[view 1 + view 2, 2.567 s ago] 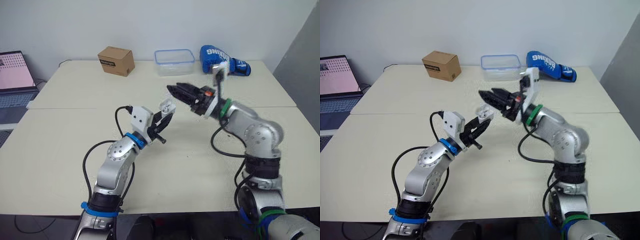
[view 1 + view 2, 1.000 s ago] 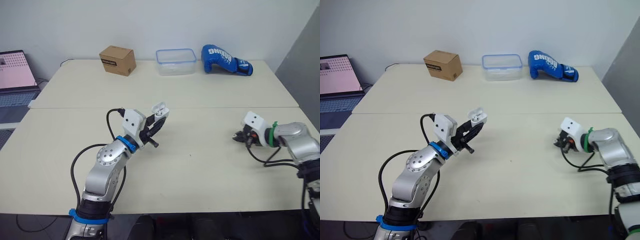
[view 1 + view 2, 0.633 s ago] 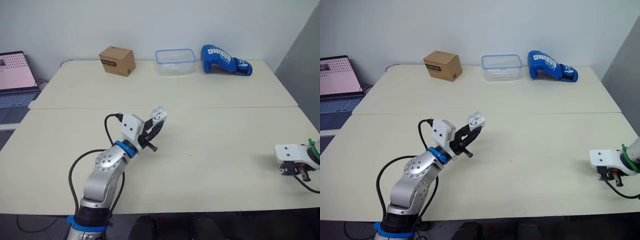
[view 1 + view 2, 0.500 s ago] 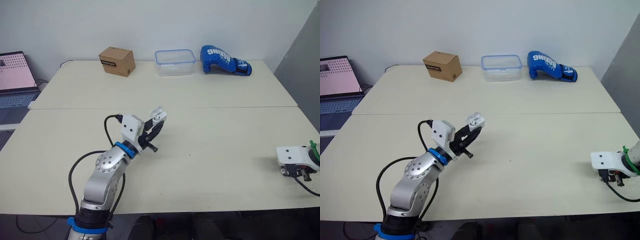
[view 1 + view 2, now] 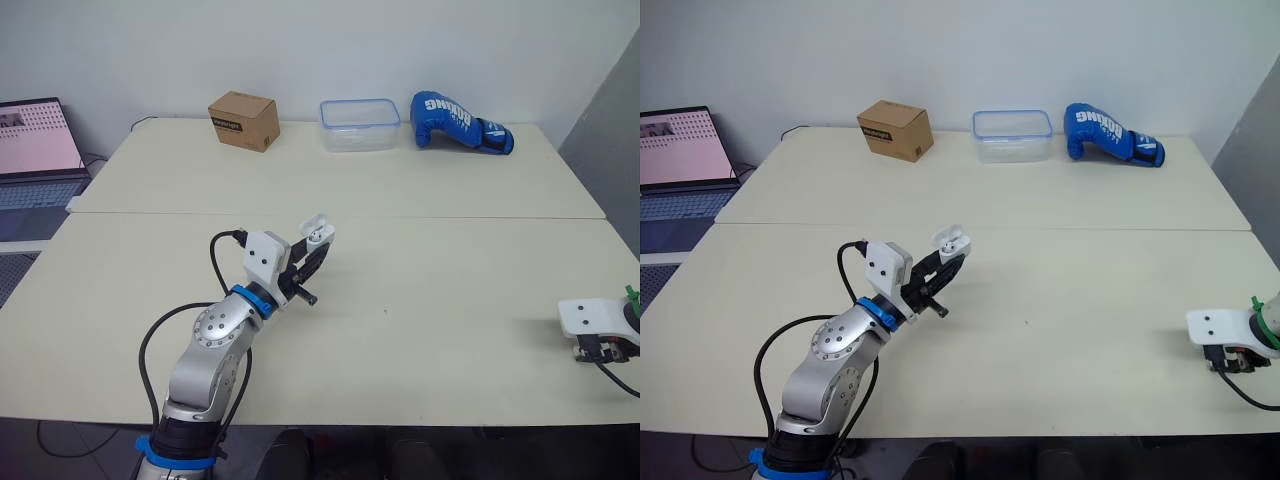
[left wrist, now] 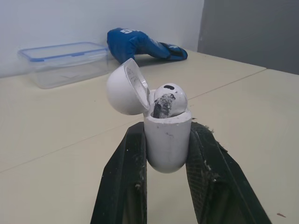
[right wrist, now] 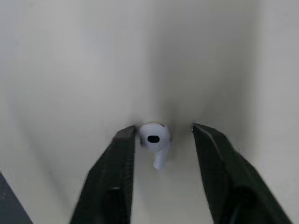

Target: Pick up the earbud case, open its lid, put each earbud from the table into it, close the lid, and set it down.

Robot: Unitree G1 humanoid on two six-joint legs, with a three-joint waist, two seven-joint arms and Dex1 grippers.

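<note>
My left gripper [image 5: 310, 252] is shut on the white earbud case [image 5: 317, 232], holding it a little above the table [image 5: 430, 250] left of centre. In the left wrist view the case [image 6: 167, 140] stands upright between the black fingers [image 6: 124, 177]. Its lid [image 6: 124, 87] is swung open and one earbud [image 6: 168, 99] sits inside. My right gripper [image 5: 598, 350] is low at the table's far right edge, under its white wrist block. In the right wrist view it [image 7: 163, 129] is open, fingers straddling a loose white earbud [image 7: 154, 140] lying on the table.
Along the back of the table stand a cardboard box [image 5: 243, 120], a clear container with a blue rim [image 5: 360, 124] and a blue boxing glove [image 5: 460, 122]. A laptop [image 5: 35, 150] sits off the table's left side.
My right gripper has left the case, swung out to the far right edge and dropped to the table over the loose earbud. My left gripper has lowered slightly, still holding the open case.
</note>
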